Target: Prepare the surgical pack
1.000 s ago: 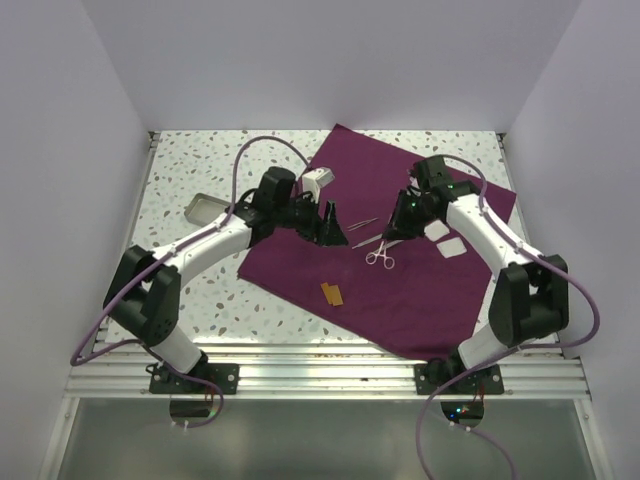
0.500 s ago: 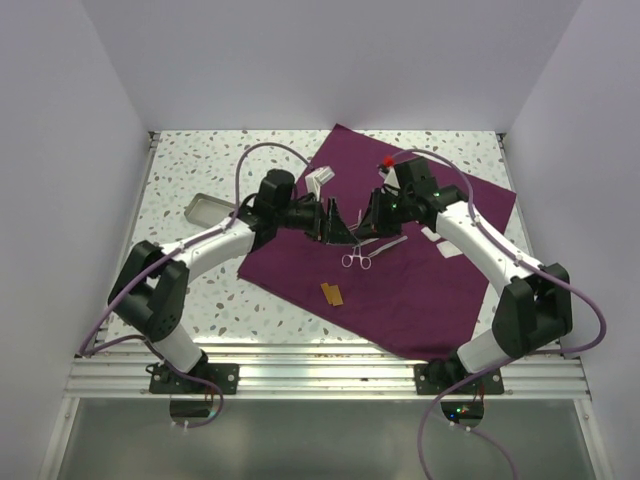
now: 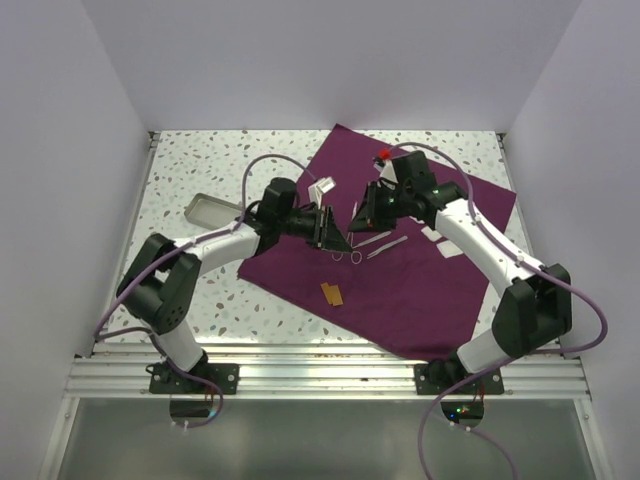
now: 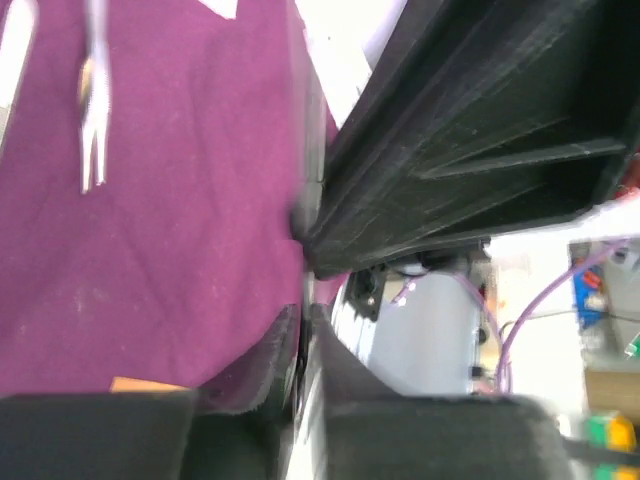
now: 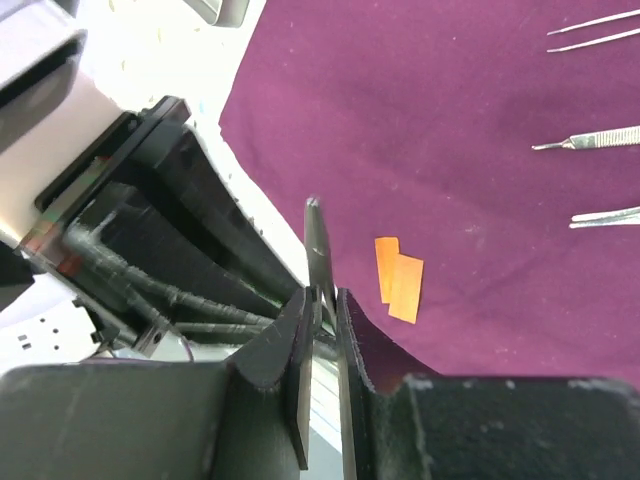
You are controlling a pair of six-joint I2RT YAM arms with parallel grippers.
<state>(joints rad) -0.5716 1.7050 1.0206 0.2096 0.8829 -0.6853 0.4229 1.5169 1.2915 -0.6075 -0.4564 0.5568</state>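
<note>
The purple cloth (image 3: 400, 290) lies spread flat and turned like a diamond on the speckled worktop (image 3: 190, 170), and both arms reach in over its middle. The left tool (image 3: 342, 242) and the right tool (image 3: 353, 230) meet tip to tip there, just beside each other.

The right tool (image 5: 320, 300) is pressed together on a thin ring-handled instrument (image 5: 315, 250). In the right wrist view the metal shaft stands up from between the two fingers. From above, the instrument's rings (image 3: 355, 257) hang just below the two tools, over the cloth.

The left tool (image 4: 303, 325) has its fingers drawn close with only a narrow slit between them. Whether it grips the instrument cannot be told, because the right tool's black body fills the upper right of the left wrist view.

Two orange strips (image 3: 331, 292) lie side by side on the cloth, below the tools and nearer the arm bases; the right wrist view shows them (image 5: 398, 278) just beside the held shaft.

Loose slim instruments (image 3: 378, 240) lie on the cloth just to the right of the tools and under the right arm. The right wrist view shows them as tweezers (image 5: 595, 28), a scalpel-like handle (image 5: 590, 140) and one more slim piece (image 5: 610, 215).

White gauze squares (image 3: 445, 248) rest on the cloth to the right of the right tool's fingers, partly hidden by the right forearm.

A small shiny metal tray (image 3: 208, 209) sits on the bare worktop well to the left of the left tool, off the cloth.
</note>
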